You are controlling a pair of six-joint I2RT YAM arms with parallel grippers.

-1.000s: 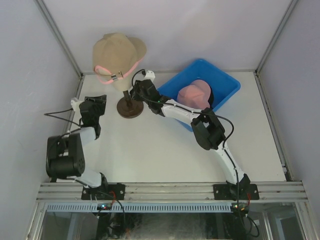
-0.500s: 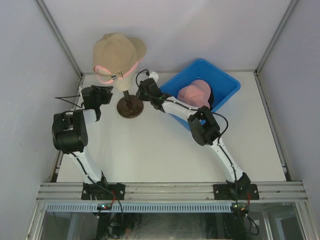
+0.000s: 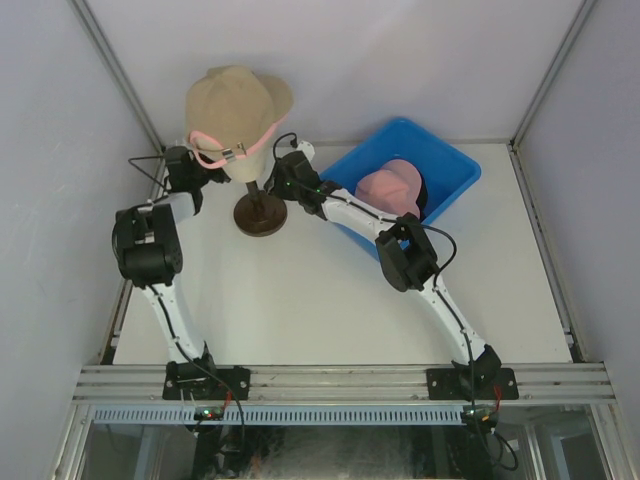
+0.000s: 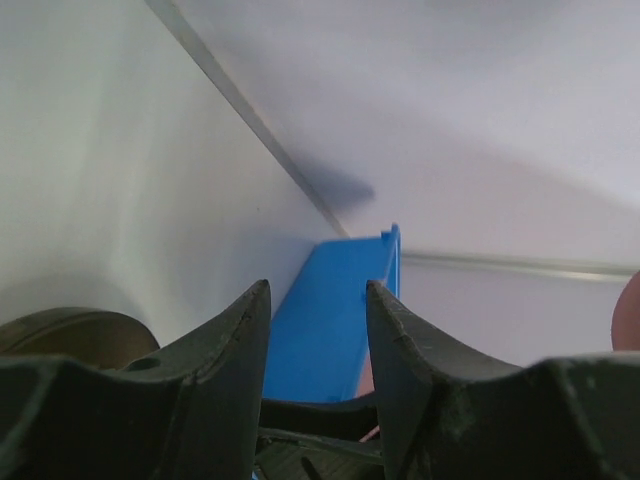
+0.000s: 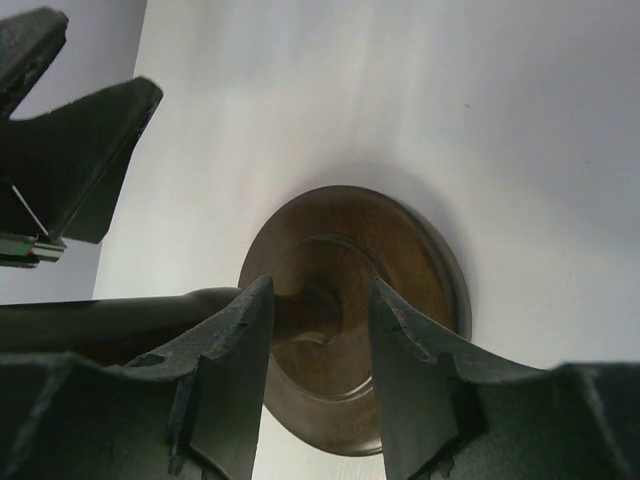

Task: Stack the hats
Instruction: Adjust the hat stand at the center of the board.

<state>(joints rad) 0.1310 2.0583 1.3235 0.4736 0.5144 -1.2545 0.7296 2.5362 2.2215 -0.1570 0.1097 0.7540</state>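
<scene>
Up at the far left of the white tabletop [image 3: 300, 300], a soft tan fabric baseball cap [image 3: 235, 100] sits on the smooth beige mannequin head [image 3: 245, 168]. The edge of a pink cap [image 3: 203, 137] shows beneath it, and the head stands on a round brown wooden base [image 3: 260, 213]. The left gripper [image 4: 315, 295] hovers just left of the head and the right gripper [image 5: 320, 290] just right of it, over the base. Both have their fingers parted a moderate way with nothing between them. A second pink cap [image 3: 388, 185] lies beside a black cap [image 3: 427, 200] inside the blue plastic bin [image 3: 450, 165].
</scene>
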